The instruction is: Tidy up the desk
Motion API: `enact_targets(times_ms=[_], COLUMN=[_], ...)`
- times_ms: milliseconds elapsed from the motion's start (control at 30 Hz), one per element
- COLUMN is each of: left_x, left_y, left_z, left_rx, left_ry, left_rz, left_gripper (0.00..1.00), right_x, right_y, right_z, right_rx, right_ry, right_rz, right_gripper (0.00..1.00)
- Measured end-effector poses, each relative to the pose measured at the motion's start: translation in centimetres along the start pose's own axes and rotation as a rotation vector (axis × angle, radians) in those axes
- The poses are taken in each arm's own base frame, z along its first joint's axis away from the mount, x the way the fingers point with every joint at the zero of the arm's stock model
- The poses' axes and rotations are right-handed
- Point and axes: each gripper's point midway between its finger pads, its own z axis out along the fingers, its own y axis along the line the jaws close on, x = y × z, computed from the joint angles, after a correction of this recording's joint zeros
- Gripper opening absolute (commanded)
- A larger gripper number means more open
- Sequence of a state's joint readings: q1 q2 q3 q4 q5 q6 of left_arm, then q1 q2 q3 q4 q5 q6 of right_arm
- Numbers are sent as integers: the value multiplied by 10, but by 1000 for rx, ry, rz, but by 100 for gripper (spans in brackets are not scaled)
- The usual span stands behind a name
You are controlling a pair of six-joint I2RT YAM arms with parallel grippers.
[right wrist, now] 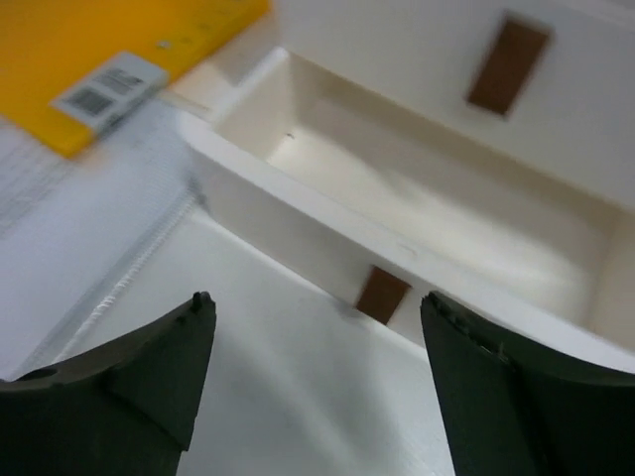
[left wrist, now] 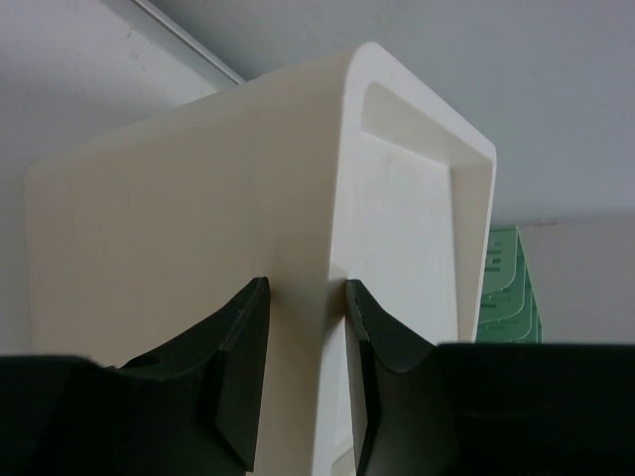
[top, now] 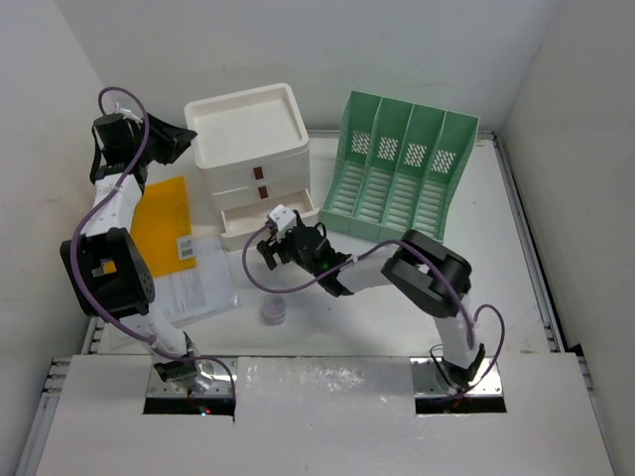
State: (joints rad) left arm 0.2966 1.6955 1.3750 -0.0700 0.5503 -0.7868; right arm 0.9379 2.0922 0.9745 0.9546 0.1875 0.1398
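The desk (top: pixel 476 258) is a wide white top with silver rails. A white three-drawer box (top: pixel 248 139) stands at the back, and its bottom drawer (top: pixel 266 222) is pulled out and looks empty. My left gripper (top: pixel 183 145) is at the box's left top corner. In the left wrist view the gripper (left wrist: pixel 305 288) has its jaws closed on that corner edge (left wrist: pixel 317 198). My right gripper (top: pixel 270 248) is open and empty just in front of the drawer. In the right wrist view the gripper (right wrist: pixel 317 297) faces the drawer's brown handle (right wrist: pixel 382 295).
A green slotted file rack (top: pixel 397 169) stands right of the box. A yellow booklet (top: pixel 164 218) and a clear sleeve of papers (top: pixel 193 286) lie at the left. A small round lilac object (top: pixel 274 312) sits near the front middle.
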Motion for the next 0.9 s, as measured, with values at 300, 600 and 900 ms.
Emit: enact_targets(times_ms=[300,600,900], left_x=[1,0,0], left_y=[-1,0,0], left_z=[0,-1,0], left_rx=[8,13,19], left_ry=[6,7,12], left_rz=[1,5,18], left_gripper=[7,9,13], right_x=[-52,53,64], right_y=[103,125,109], right_z=[-53,-120,-124], right_rx=[-286,-318,-252], right_ry=[199,673,721], right_rz=[-175,-283,-294], right_gripper=[99,99,87])
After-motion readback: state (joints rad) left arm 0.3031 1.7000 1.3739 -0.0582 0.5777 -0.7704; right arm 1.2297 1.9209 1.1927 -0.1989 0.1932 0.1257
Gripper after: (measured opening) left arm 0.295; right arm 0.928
